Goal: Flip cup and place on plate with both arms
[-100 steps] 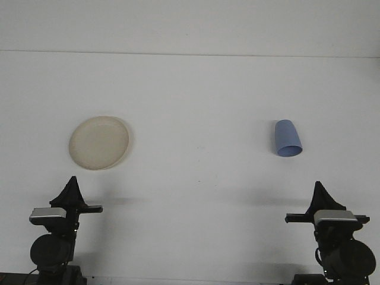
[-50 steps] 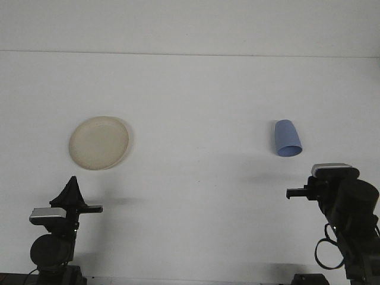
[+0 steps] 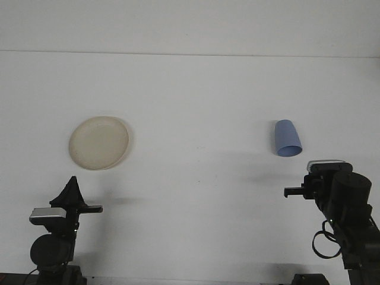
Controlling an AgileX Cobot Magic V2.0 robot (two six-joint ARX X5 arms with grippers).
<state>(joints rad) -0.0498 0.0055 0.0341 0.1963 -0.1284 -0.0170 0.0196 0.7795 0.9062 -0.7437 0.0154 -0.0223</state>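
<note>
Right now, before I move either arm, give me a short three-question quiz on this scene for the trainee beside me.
1. True or false: the blue cup already sits on the plate.
2. Multiple choice: the cup is nearest to A) the left arm, B) the right arm, C) the plate.
3. Fill in: the plate lies on the ______ side of the white table, ahead of the left arm.

Key
1. False. The cup lies apart from the plate, on the table's right side.
2. B. The right arm is raised just short of the cup.
3. Left.
</note>
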